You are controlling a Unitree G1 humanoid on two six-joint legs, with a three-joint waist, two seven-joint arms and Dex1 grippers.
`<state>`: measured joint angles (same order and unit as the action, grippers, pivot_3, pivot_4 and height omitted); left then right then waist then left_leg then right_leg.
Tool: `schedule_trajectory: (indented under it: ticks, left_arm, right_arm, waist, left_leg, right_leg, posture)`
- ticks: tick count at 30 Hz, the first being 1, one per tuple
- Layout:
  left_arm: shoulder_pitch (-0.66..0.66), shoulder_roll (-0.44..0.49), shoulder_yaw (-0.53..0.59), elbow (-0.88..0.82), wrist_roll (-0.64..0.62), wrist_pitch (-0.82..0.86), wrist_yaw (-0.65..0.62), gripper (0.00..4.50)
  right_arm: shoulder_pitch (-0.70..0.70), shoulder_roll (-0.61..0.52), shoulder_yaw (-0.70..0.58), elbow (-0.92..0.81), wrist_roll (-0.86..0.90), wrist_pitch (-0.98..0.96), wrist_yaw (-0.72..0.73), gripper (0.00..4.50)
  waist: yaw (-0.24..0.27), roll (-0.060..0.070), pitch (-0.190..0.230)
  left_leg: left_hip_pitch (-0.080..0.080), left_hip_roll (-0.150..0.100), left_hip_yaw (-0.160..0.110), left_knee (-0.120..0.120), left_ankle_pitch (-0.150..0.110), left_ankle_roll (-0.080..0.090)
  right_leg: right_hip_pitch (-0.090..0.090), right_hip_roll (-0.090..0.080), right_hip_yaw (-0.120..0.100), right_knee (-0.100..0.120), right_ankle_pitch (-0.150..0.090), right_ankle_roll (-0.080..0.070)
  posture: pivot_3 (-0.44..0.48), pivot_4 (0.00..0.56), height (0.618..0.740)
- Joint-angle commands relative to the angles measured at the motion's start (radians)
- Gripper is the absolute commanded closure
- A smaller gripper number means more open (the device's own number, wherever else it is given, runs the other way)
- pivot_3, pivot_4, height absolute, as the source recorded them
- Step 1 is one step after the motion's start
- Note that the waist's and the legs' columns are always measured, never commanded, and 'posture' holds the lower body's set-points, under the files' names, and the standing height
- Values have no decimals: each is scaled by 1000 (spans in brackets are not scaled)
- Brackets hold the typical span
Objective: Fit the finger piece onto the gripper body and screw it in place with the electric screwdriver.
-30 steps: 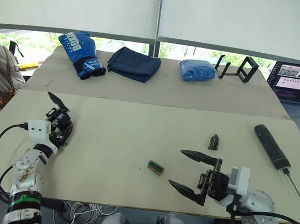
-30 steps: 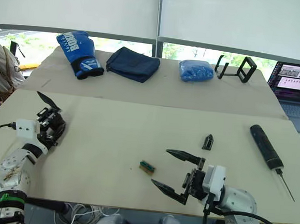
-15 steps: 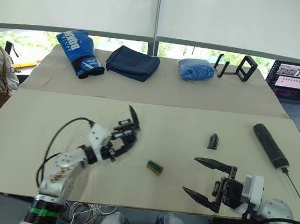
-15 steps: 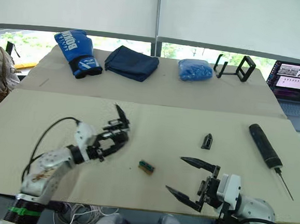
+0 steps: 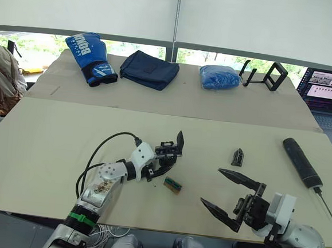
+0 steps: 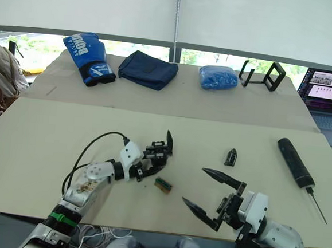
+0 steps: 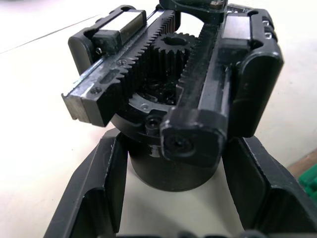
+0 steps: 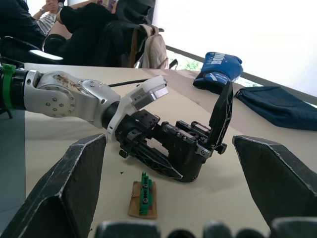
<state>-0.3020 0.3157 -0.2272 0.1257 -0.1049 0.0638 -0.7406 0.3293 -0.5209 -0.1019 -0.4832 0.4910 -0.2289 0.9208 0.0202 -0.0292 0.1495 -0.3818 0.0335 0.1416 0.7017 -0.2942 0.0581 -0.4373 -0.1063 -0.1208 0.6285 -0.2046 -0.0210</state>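
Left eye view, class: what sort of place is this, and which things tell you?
Probably an office or lab workroom: pale worktables by windows with roller blinds, an open laptop, and an electric screwdriver lying out.

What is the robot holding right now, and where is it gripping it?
The left hand holds the gripper body by its round base, one finger on each side. The right hand is open and holds nothing.

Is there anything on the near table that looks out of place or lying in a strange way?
Nothing looks spilled or broken. The finger piece lies loose on the near table, apart from the gripper body held by the left gripper. A small green-and-brown block lies beside that gripper. The electric screwdriver rests near the table's right edge.
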Motion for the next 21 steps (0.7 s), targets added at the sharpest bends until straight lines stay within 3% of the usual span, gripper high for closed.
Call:
schedule_trajectory:
  ticks: [1, 7, 11, 12, 17, 21]
  left_arm:
    - [18, 7, -9, -25, 34, -64, 14, 2212]
    - [44, -1, 8, -33, 5, -45, 15, 2212]
    - [64, 16, 59, -68, -107, 14, -62, 260]
    - [67, 37, 75, -69, -127, 25, -88, 20]
    - [57, 126, 99, -12, -160, -9, -214, 20]
    - [-30, 132, 112, 88, -197, -18, -311, 20]
  right_arm:
    - [8, -4, -19, -23, 4, -19, -1, 0]
    - [8, -2, -11, -13, 1, -27, 6, 0]
    - [9, -2, -26, -10, 4, -27, 3, 0]
    - [13, -3, -32, -11, 7, -28, 3, 0]
    - [33, -2, -40, -15, 7, -33, 9, 0]
    - [36, 3, -35, -18, 0, -31, 4, 0]
  waist:
    - [-1, 0, 0]
    - [-4, 2, -1]
    - [-6, 2, -1]
    - [-6, 2, -1]
    - [-6, 3, -1]
    - [1, 3, -1]
  left_leg:
    - [0, 0, 0, 0, 0, 0]
    - [2, 0, 0, 0, -1, 2]
    - [2, 0, 0, 0, -1, 2]
    - [2, 0, 0, 0, -1, 2]
    - [2, 0, 0, 0, -1, 2]
    - [2, 0, 0, 1, -1, 2]
  right_leg:
    - [0, 0, 0, 0, 0, 0]
    - [1, -1, 0, 0, 0, 0]
    - [1, -1, 0, 0, -1, 1]
    - [1, -1, 0, 0, -1, 1]
    - [1, -1, -1, 1, -4, 6]
    - [1, 0, -1, 1, -4, 6]
  posture:
    - [0, 150, 740]
    - [0, 150, 740]
    - [0, 150, 740]
    - [0, 150, 740]
    - [0, 150, 740]
    - [0, 150, 740]
